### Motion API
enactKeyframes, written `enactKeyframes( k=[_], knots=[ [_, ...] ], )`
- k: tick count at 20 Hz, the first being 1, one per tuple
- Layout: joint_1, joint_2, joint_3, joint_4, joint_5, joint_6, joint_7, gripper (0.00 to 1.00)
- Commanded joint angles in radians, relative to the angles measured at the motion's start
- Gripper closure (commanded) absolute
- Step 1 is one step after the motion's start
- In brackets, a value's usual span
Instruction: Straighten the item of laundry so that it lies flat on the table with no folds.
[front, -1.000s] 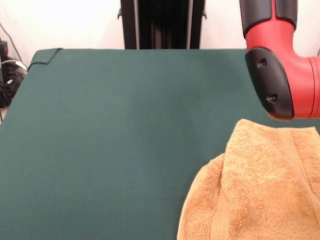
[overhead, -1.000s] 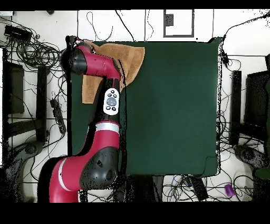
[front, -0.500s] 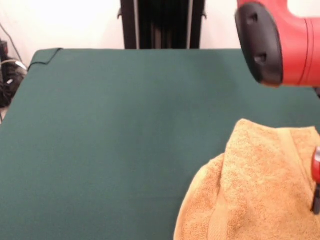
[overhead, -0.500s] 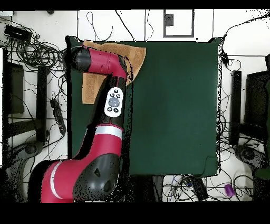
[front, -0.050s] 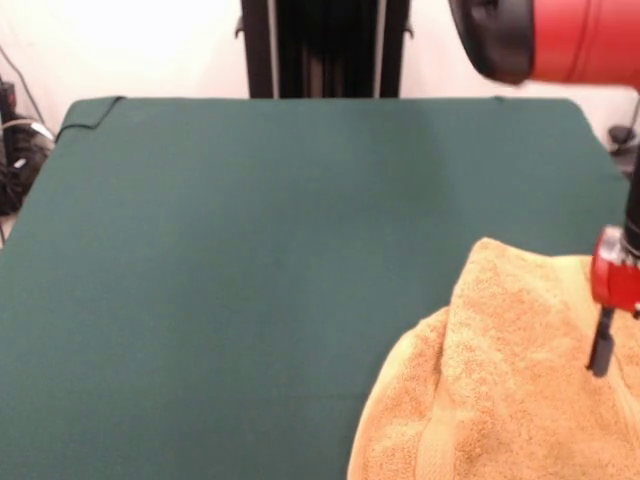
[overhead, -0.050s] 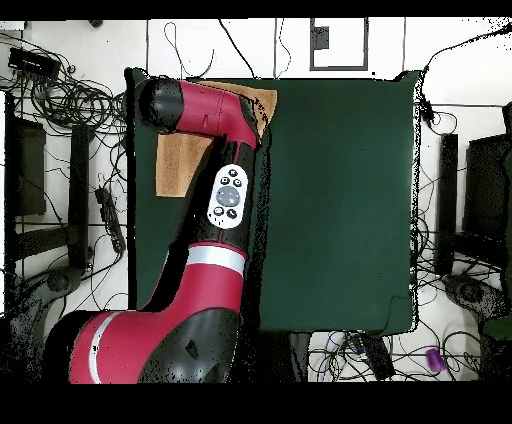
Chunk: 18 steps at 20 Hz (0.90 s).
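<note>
The orange-tan towel (front, -0.050s: 510, 380) lies bunched at the front view's lower right, with one layer folded over another and a woven band along its lower edge. In the overhead view the towel (overhead, -0.050s: 182, 165) sits at the green table's (overhead, -0.050s: 340, 200) top-left corner, largely covered by my red arm (overhead, -0.050s: 225, 120). My gripper (front, -0.050s: 603, 352) shows only partly at the front view's right edge, hanging down just over the towel's upper layer. Whether it touches the cloth is unclear. The arm hides the gripper in the overhead view.
The green table (front, -0.050s: 250, 250) stretches wide to the left of the towel in the front view. Cables (overhead, -0.050s: 70, 100) and dark equipment ring the table on the floor. The towel reaches the table's edge at its corner.
The arm's elbow has risen and swung across the towel. The gripper has come into the front view at the right edge and shifted left over the towel. The towel lies unchanged.
</note>
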Motion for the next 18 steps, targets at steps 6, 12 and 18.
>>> enactKeyframes(
  k=[6,12,18],
  knots=[
    [-0.085,-0.147,0.224,0.326,-0.108,0.064,-0.177,0.0],
    [-0.143,-0.185,0.268,0.393,-0.196,0.04,-0.235,0.0],
    [-0.174,-0.197,0.309,0.419,-0.269,0.009,-0.231,0.0]
  ],
)
